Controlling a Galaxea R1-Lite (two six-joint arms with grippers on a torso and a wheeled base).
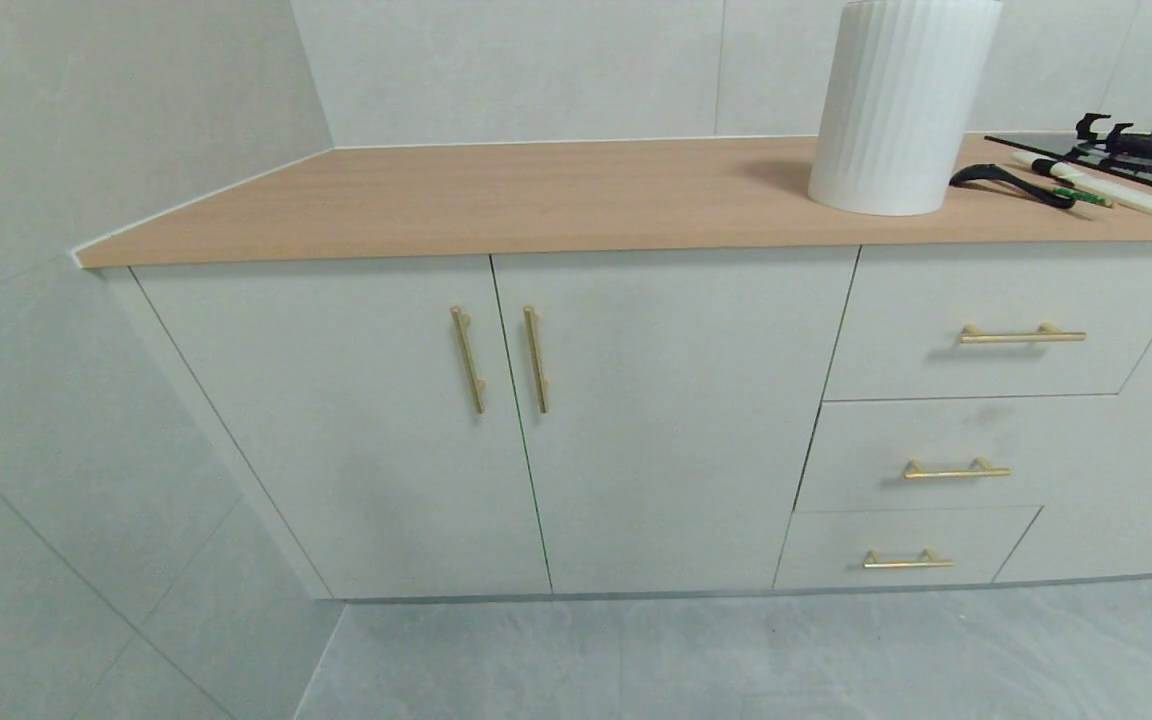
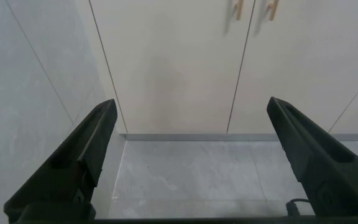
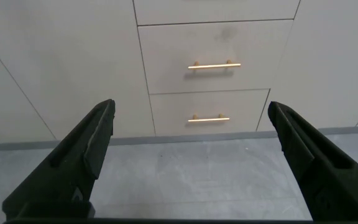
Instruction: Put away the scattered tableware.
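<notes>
Left gripper: jaws wide apart, nothing between them, hanging low and facing the doors and the floor at their foot. Counter: wood top, bare across its left and middle. Jar: white, ribbed, upright toward the counter's right. Just right of the jar lies the black utensil, curved. Hard beside it is the white utensil, with a thin green item between them. The two meet at the black one's tip; whether they touch or cross, cannot tell. Both lie flat, long axes running from left-back to right-front, the white one just beside the front edge of the hob. Below them are the drawers, three stacked, all shut. Right gripper: jaws likewise wide apart and empty, low, facing the lower two drawers. Judgement: nothing picked up yet, task at its start. The tableware sits above and to the right of both grippers, on the counter over the drawers, so the right arm looks the nearer. It would need to rise to counter height and set its jaws crosswise to that left-back to right-front line, closing across a utensil's narrow width. The jar stands close on the left and could be bumped.
</notes>
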